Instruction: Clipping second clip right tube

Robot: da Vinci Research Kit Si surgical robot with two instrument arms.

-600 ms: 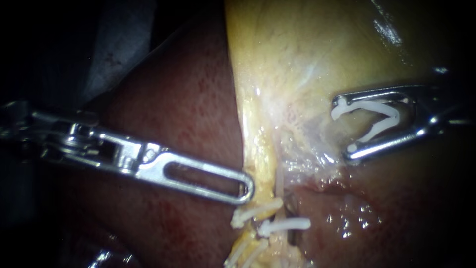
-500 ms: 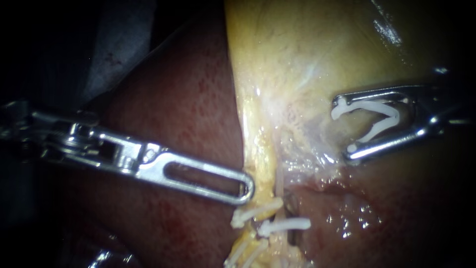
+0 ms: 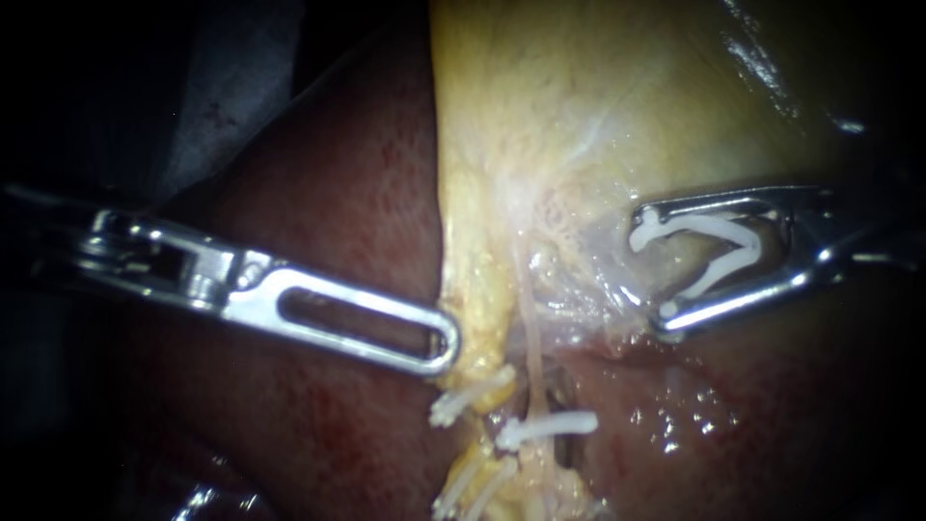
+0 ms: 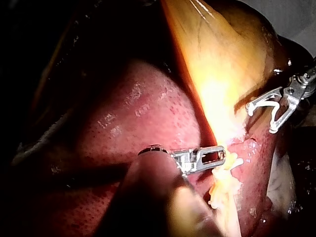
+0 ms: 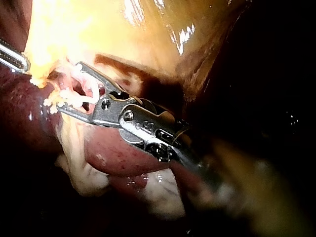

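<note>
The hand of your right instrument (image 3: 656, 267) stands wide apart. Its two steel jaws hold an open white V-shaped plastic clip (image 3: 719, 253) between them, one leg seated along each jaw. The clip's mouth faces 9 o'clock and has nothing inside it. It lies over the glistening membrane at the foot of the pale yellow gallbladder (image 3: 579, 106).

The thin pale right tube (image 3: 529, 333) runs from 12 towards 6 o'clock. It lies at about 8 o'clock from the hand, near the clip's mouth but apart from it. Lower down, a closed white clip (image 3: 548, 425) sits across that tube. At 9 o'clock of it, a second closed white clip (image 3: 470, 397) crosses the yellow fatty strip (image 3: 477, 289). Further white clips (image 3: 477, 485) show at the 6 o'clock edge of the endoscope view.

The hand of your left instrument (image 3: 442, 349), a slotted silver pair lying together, is closed on the 9 o'clock edge of that strip. Dark red liver (image 3: 328, 212) lies beneath its shaft, and more liver lies under the right instrument
</note>
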